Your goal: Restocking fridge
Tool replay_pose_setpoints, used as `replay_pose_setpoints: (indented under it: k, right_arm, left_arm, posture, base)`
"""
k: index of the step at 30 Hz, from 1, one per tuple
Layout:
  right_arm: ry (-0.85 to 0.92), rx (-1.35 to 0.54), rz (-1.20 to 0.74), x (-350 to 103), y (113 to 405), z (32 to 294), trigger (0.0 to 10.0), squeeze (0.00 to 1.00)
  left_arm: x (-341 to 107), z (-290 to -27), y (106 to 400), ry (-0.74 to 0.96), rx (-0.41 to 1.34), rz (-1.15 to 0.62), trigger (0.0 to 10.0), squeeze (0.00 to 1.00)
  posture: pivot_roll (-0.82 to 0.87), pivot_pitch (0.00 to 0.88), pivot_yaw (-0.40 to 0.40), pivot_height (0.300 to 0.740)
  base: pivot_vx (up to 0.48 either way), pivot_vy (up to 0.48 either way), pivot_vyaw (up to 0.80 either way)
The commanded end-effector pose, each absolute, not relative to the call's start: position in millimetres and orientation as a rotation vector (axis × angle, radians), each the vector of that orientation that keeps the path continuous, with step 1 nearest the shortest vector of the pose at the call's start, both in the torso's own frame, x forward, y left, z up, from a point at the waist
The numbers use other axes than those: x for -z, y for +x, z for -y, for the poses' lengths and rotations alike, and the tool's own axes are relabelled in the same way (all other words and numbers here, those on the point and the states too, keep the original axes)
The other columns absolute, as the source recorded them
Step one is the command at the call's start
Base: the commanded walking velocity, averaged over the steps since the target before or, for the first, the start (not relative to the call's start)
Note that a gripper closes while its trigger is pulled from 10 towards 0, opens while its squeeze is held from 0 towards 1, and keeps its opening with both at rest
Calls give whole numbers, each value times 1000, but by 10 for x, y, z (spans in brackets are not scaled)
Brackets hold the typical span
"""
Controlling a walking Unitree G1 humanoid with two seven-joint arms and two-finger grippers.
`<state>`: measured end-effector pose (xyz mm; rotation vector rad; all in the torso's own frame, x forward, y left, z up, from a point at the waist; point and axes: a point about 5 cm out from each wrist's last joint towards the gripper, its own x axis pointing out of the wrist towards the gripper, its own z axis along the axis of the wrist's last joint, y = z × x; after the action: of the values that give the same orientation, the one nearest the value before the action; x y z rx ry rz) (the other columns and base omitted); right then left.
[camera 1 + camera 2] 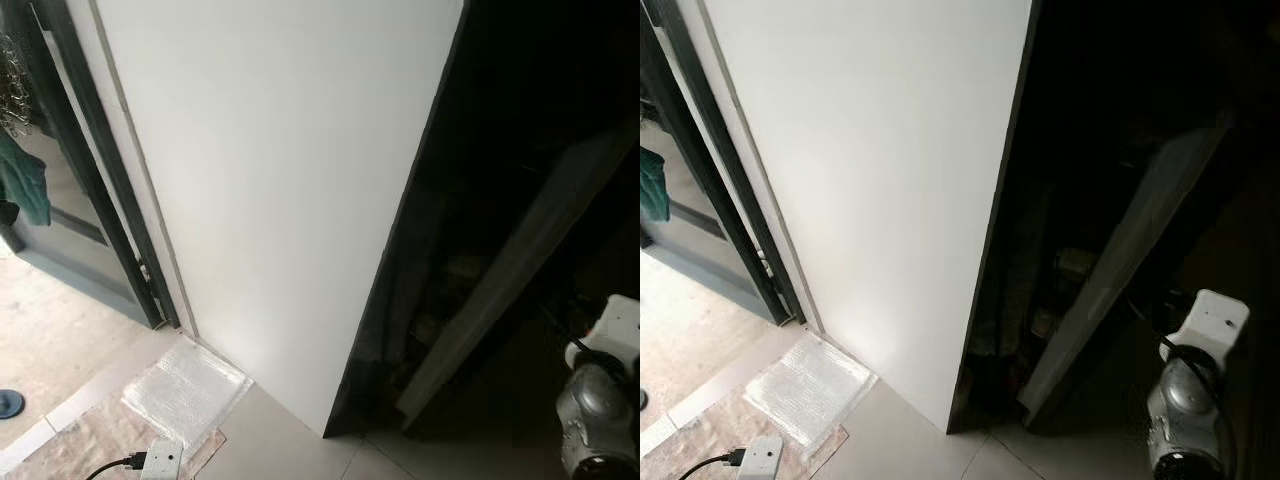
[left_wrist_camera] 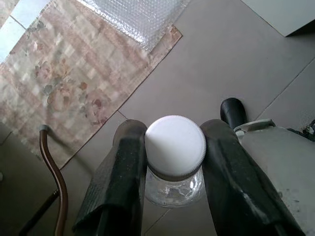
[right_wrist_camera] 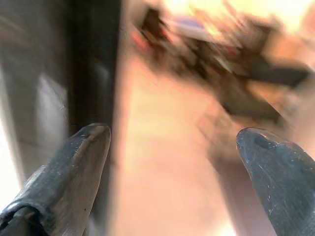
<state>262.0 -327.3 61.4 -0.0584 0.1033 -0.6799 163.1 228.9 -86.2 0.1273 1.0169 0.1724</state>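
already the left end effector (image 2: pixel 170 162) is gripping a jar (image 2: pixel 174 160) by its white lid, jar hanging upright over the floor. ahead, the fridge (image 1: pixel 270 180) is showing its white side, its dark opening lying to the right, nearer the right end effector (image 3: pixel 172 162), which is gaping open and empty.

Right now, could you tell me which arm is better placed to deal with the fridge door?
Probably the right. The right gripper is open and holds nothing, and its arm is beside the dark opening past the white side. The left gripper is shut on a jar.
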Motion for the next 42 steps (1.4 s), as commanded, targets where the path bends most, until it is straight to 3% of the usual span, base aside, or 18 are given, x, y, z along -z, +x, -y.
replay_pose_setpoints:
  k: [1,8,17,24,36,42]
  right_arm:
    - [-37,744,-175,-478,2501,3337,10000,0]
    - [-16,757,-338,-120,2238,3306,10000,0]
    - [39,576,-587,365,1997,2936,10000,0]
    - [52,340,-850,760,1662,2495,10000,0]
    - [63,244,-966,901,1496,2285,10000,0]
    - [23,201,-1023,951,1379,2275,10000,0]
  left_arm:
    - [867,-2268,1631,151,-149,-1021,10000,0]
    - [869,-2270,1624,155,-143,-1025,10000,0]
    - [875,-2266,1616,146,-134,-1034,10000,0]
    - [881,-2265,1602,121,-138,-1036,10000,0]
    - [893,-2276,1570,158,-122,-1054,10000,0]
    - [893,-2280,1567,171,-116,-1058,10000,0]
  posture:
    - [-142,0,-22,740]
    - [-142,0,-19,740]
    - [-142,0,-18,740]
    - [-135,0,-18,740]
    - [-137,0,-14,740]
    - [-140,0,-9,740]
  base:
    - [0,0,0]
    - [0,0,0]
    - [0,0,0]
    - [0,0,0]
    - [0,0,0]
    - [0,-346,0]
